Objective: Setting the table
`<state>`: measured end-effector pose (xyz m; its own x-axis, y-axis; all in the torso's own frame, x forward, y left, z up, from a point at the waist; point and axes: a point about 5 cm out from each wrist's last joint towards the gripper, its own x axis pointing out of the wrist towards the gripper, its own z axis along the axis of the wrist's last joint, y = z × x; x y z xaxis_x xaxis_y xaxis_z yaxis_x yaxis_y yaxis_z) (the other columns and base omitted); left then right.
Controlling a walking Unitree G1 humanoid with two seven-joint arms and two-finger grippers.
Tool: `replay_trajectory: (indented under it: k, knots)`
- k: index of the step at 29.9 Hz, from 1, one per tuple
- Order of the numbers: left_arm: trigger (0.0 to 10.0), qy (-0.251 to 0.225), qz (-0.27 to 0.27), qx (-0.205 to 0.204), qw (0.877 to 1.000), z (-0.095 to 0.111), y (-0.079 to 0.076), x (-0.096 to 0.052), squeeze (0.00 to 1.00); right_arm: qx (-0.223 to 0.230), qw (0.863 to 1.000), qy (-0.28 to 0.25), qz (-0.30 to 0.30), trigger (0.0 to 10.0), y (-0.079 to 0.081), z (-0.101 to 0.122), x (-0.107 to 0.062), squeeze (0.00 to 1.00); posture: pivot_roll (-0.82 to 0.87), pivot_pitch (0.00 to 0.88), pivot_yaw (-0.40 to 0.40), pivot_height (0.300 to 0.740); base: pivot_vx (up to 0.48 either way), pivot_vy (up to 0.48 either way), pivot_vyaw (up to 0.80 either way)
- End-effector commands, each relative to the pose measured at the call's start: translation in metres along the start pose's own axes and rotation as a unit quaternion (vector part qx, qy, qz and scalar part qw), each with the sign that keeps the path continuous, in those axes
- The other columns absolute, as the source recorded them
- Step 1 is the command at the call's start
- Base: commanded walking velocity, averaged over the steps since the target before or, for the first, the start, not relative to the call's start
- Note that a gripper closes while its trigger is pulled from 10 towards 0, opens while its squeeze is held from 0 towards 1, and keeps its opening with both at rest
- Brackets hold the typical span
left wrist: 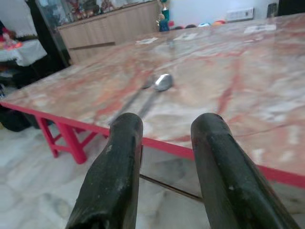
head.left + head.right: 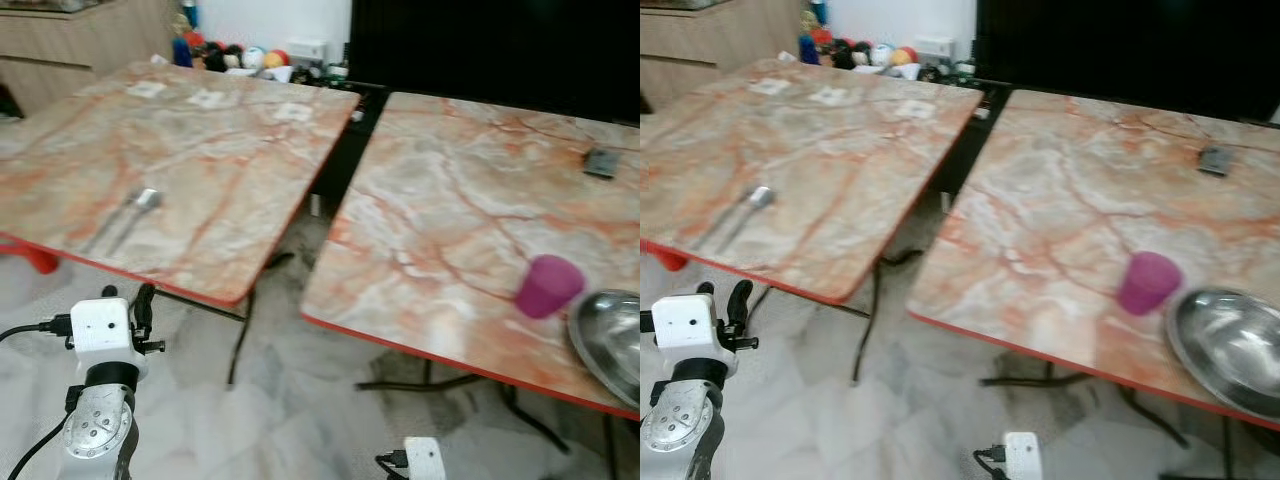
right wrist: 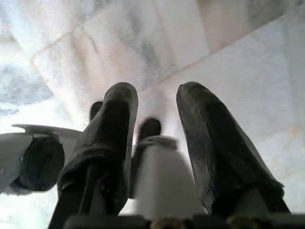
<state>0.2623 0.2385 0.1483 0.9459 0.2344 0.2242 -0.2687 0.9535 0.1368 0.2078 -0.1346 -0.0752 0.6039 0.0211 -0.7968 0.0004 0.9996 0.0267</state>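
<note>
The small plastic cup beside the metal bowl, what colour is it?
The small plastic cup is magenta-purple, clearest in the left eye view, standing next to the round steel bowl.

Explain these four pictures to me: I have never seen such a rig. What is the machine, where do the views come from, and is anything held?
This is a walking humanoid robot with two arms. The two wide pictures come from its head camera, looking down at two marble-patterned tables. On the left table lies a spoon; on the right table stand a purple cup and, beside it, a metal bowl. The other pictures come from wrist cameras looking along the black fingers. The left gripper points at the spoon's table; the right gripper points at the floor. Both are open, holding nothing.
</note>
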Motion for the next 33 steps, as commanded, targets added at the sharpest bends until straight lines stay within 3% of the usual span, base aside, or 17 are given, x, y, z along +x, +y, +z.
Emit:
replay_trajectory:
  k: [1,21,27,30,33]
  knots:
    - [10.0,0.001,0.004,-0.001,1.0,0.0,0.0,-0.002,0.0,0.004,1.0,0.013,-0.005,10.0,-0.003,-0.008,-0.001,0.0,0.09,0.139,0.021,0.74,0.0,0.48,0.0]
    - [10.0,0.02,0.031,0.011,0.999,-0.013,0.009,-0.013,0.0,0.003,1.0,0.013,-0.005,10.0,-0.003,-0.008,-0.001,0.0,0.1,0.145,0.019,0.74,0.0,0.48,0.0]
    - [10.0,0.048,0.066,0.021,0.996,-0.03,0.02,-0.021,0.0,0.003,1.0,0.012,-0.004,10.0,-0.003,-0.008,-0.001,0.0,0.1,0.143,0.019,0.74,0.0,0.48,0.0]
    - [10.0,0.08,0.081,0.027,0.993,-0.047,0.028,-0.03,0.0,0.003,1.0,0.012,-0.004,10.0,-0.003,-0.008,-0.001,0.0,0.1,0.142,0.018,0.74,0.0,0.48,0.0]
    - [10.0,0.145,0.084,0.033,0.985,-0.075,0.037,-0.041,0.0,0.004,1.0,0.012,-0.005,10.0,-0.003,-0.007,-0.001,0.0,0.1,0.142,0.017,0.74,0.0,0.472,0.0]
